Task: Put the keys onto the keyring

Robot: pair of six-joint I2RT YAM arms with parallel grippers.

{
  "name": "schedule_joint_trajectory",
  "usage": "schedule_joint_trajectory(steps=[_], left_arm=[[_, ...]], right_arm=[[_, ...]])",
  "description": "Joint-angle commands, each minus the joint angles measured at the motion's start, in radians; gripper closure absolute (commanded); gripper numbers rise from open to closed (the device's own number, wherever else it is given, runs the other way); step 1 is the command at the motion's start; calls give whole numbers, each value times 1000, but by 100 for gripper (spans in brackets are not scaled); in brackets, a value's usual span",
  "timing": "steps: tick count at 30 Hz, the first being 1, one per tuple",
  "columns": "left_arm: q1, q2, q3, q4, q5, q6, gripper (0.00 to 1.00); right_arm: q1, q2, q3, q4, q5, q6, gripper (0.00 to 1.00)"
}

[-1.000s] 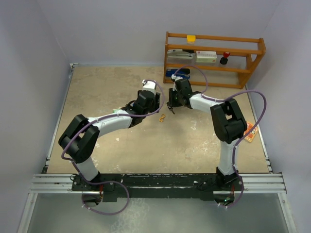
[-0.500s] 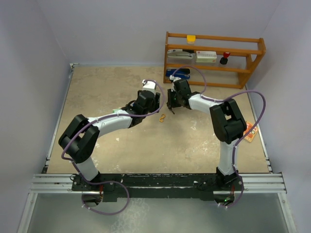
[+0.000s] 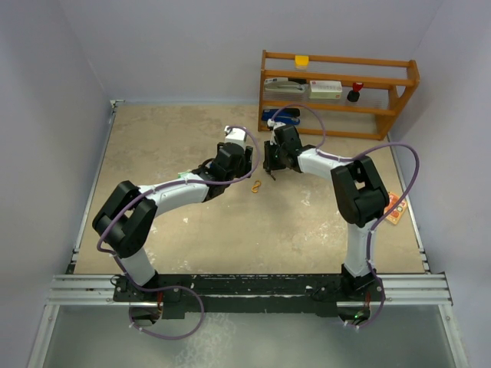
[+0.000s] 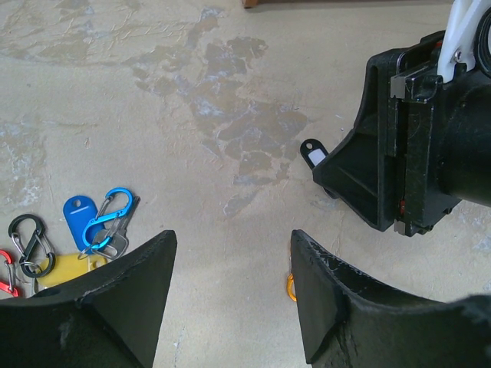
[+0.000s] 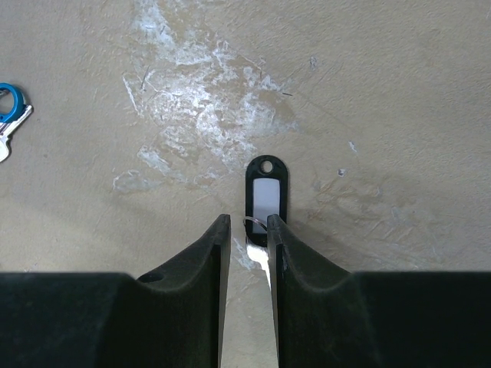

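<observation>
Your right hand [image 5: 248,224] stands nearly closed over the near end of the black white-labelled key tag [image 5: 266,195], flat on the counter [image 5: 383,92]; whether it grips, you cannot tell; your left hand [image 4: 234,257] hangs wide open, empty; the blue tag [image 4: 77,215] lies near it, against a blue carabiner [image 4: 107,220].

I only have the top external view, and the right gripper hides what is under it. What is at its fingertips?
Observer: The black tag with a white label lies flat, its near end at the tips of the right gripper, whose fingers are narrowly parted.
Operator: Is the left gripper holding anything?
Observer: No, the left gripper is open and empty.
Operator: Other keys?
Observer: A blue tag and a yellow tag lie together at the lower left of the left wrist view.
</observation>
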Motion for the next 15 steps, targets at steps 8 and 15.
schedule_joint_trajectory(steps=[8,15], left_arm=[[4,-24,14,15,-17,8,42],[5,-21,17,15,-16,7,42]], right_arm=[[5,10,15,5,-2,-19,72],[6,14,15,2,-2,-21,73]])
